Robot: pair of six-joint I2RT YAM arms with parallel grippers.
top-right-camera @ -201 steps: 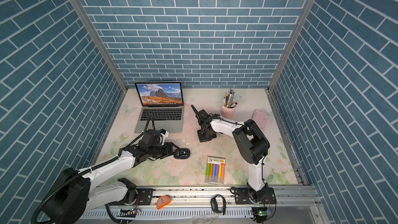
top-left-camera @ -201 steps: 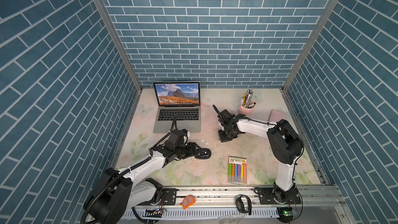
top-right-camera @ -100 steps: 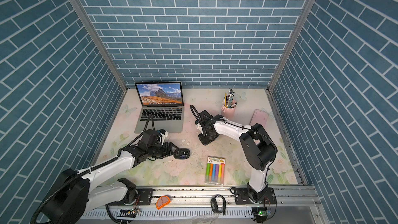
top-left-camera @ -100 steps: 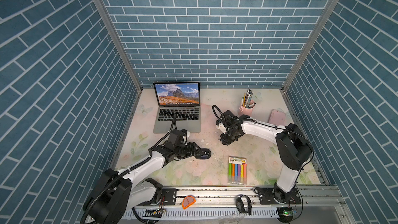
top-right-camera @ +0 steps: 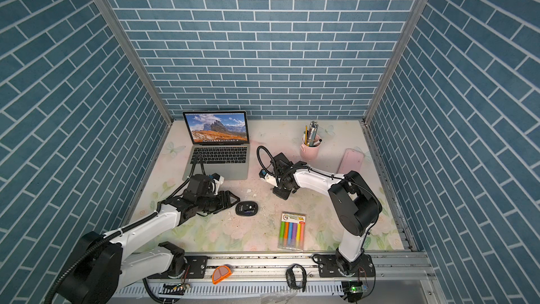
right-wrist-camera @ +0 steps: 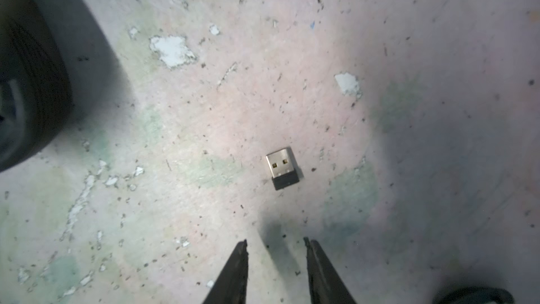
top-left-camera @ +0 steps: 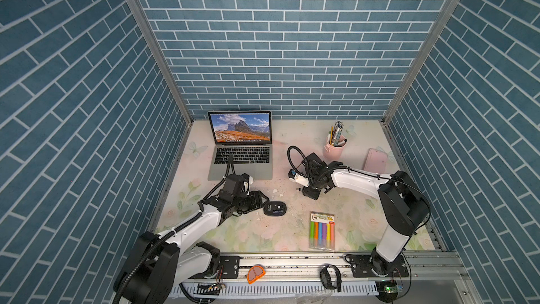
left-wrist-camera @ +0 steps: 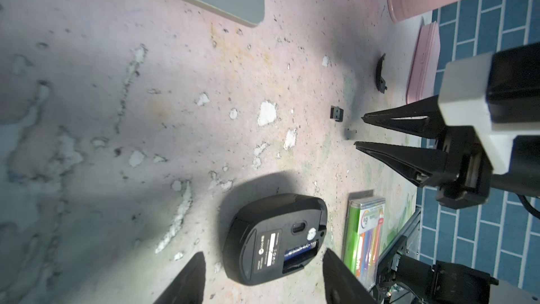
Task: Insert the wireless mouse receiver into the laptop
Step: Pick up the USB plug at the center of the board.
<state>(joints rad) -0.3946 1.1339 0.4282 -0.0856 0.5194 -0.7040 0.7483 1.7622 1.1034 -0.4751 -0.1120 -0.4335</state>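
Since earlier frame, right gripper [right-wrist-camera: 276, 241] parted its jaws and right elbow swung outward. laptop [top-left-camera: 241, 168] open, back-left; side ports too small to make out. left gripper [left-wrist-camera: 263, 252]: jaws apart, empty, just beside upturned mouse [left-wrist-camera: 274, 238]. wireless mouse receiver [right-wrist-camera: 283, 168] lies loose on table [top-left-camera: 365, 214], just ahead of right gripper; jaws slightly apart, empty. Step, by my reading: grasping receiver. Next needs tips straddling its tiny body.

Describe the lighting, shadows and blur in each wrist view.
Right wrist view: the receiver lies sharp in a bright pool, the corners are dim, and a dark shape at one edge is blurred. Left wrist view: the mouse casts a heavy shadow; the left gripper looks soft.
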